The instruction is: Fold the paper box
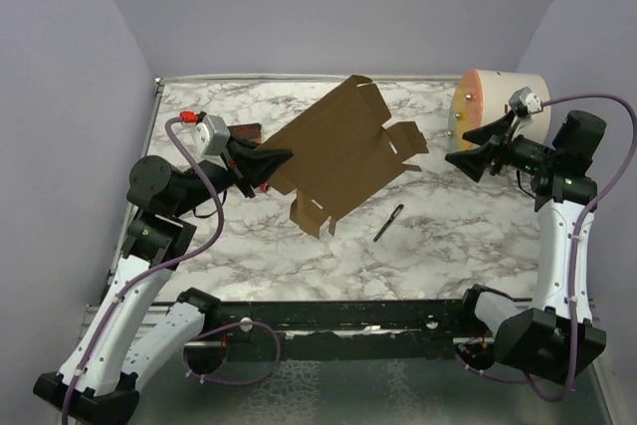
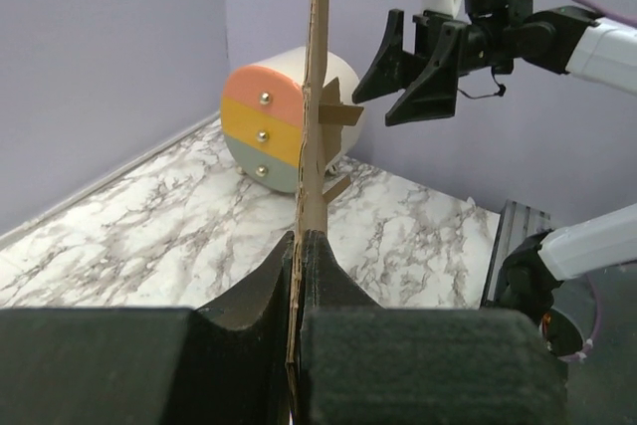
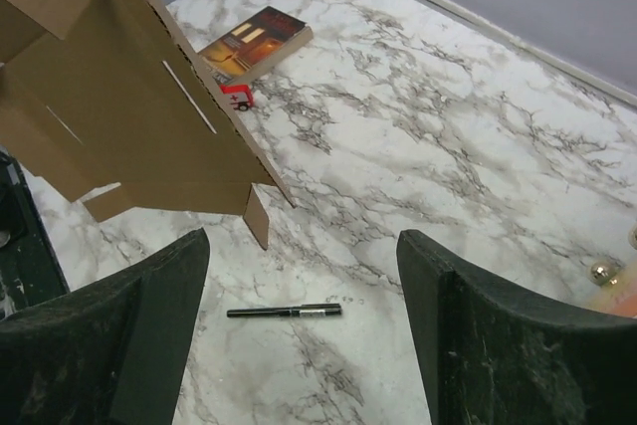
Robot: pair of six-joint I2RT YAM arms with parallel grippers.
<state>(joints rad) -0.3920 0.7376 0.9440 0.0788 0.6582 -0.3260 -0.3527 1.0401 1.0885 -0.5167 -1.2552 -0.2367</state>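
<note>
paper box, pen, book, cylinder, one each

Marble table with pen, book, cylinder

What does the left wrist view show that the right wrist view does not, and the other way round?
Left wrist only: the left gripper shut on the edge of the paper box. Right wrist only: the book and the black pen lying on the marble table, and the box's slotted flat face. Both: the box, the table, the open right gripper, and the cream cylinder, only a corner of it in the right wrist view.
</note>
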